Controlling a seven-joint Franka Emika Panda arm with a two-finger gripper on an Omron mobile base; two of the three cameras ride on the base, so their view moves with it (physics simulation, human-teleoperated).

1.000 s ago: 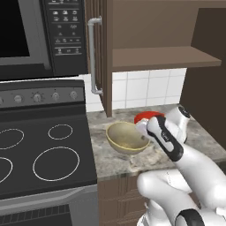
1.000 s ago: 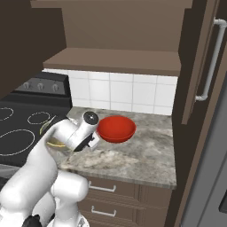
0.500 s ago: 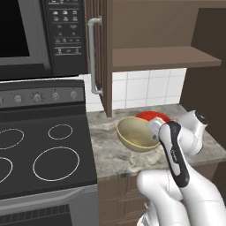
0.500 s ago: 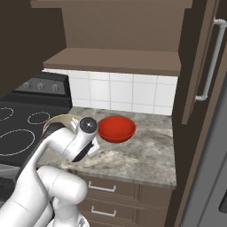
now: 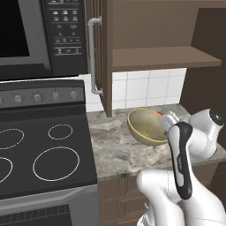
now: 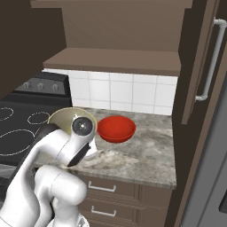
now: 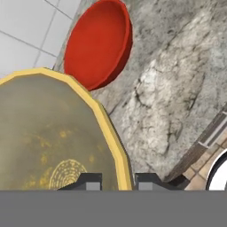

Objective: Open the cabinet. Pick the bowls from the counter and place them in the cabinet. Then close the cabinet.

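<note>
The beige-tan bowl (image 7: 44,137) with the yellowish rim hangs tilted just above the counter (image 5: 114,148). My gripper (image 7: 117,179) is shut on its rim, one finger inside and one outside. From the left base the gripper (image 5: 170,120) sits at the right edge of that bowl (image 5: 146,126). The red bowl (image 6: 116,128) rests on the counter (image 6: 146,155) by the tiled wall, just beyond the tan bowl (image 6: 66,119). The cabinet stands open, with its left door (image 5: 100,53) and right door (image 6: 208,62) swung out and the shelf (image 6: 115,60) bare.
A black stovetop (image 5: 39,154) lies left of the counter, under a microwave (image 5: 26,35). The left door's bar handle (image 5: 92,55) hangs above the counter's left end. Drawer fronts (image 6: 106,190) run below the counter edge. My white forearm (image 6: 66,146) covers the counter's front left.
The tan bowl has gone up off the counter and to the right with my gripper, toward the red bowl. The red bowl and the doors have stayed put.
</note>
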